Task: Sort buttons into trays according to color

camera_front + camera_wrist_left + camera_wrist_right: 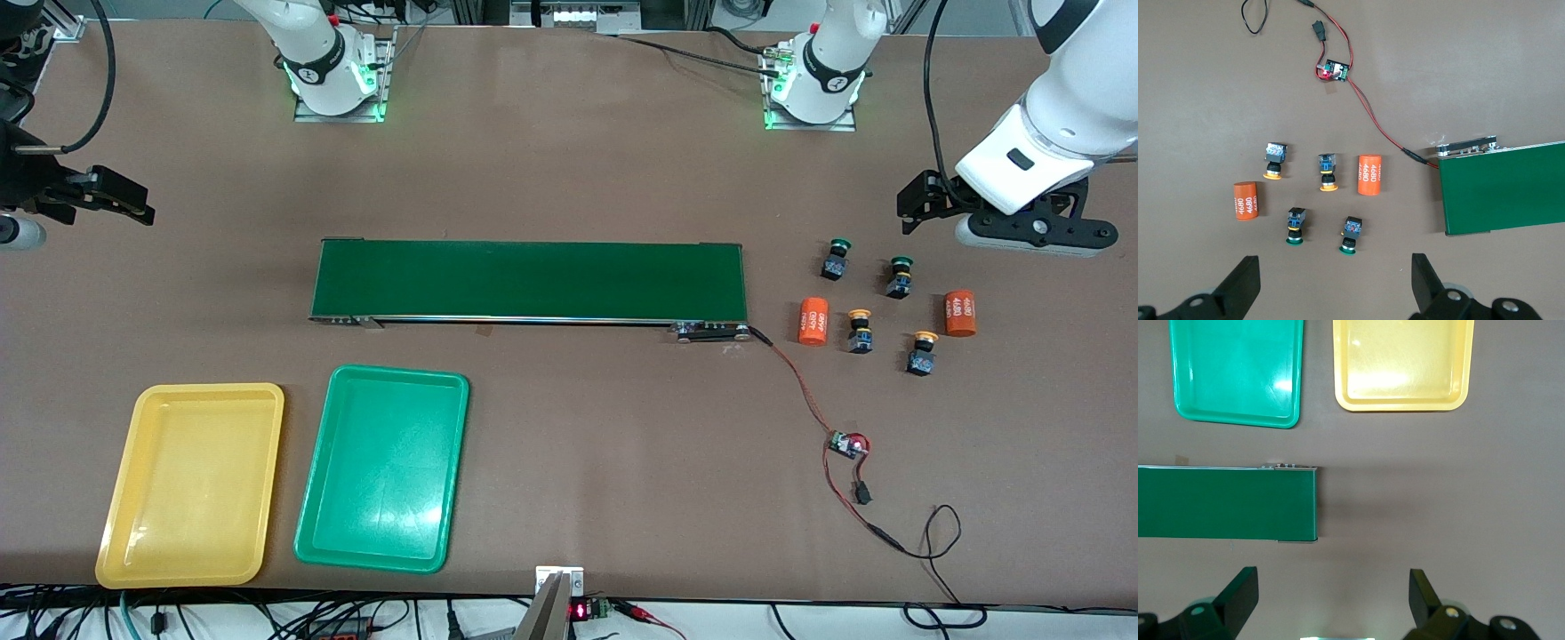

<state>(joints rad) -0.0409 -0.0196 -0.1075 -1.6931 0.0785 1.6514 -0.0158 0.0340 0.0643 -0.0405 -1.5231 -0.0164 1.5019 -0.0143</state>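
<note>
Four buttons stand in a group at the left arm's end of the table. Two have green caps (835, 259) (900, 276) and two have yellow caps (859, 331) (923, 352), which lie nearer the front camera. The left wrist view shows the green pair (1295, 227) (1351, 235) and the yellow pair (1274, 160) (1327, 171). My left gripper (914, 206) (1335, 287) hangs open and empty over bare table beside the green buttons. The yellow tray (191, 484) (1401, 363) and the green tray (382, 468) (1238, 370) lie empty side by side. My right gripper (133, 203) (1331, 600) is open and empty over bare table at the right arm's end.
A long dark green conveyor belt (529, 280) (1505, 190) (1225, 503) lies mid-table. Two orange cylinders with white print (813, 321) (959, 313) flank the yellow buttons. A red-black wire runs from the belt to a small circuit board (847, 444) (1335, 69).
</note>
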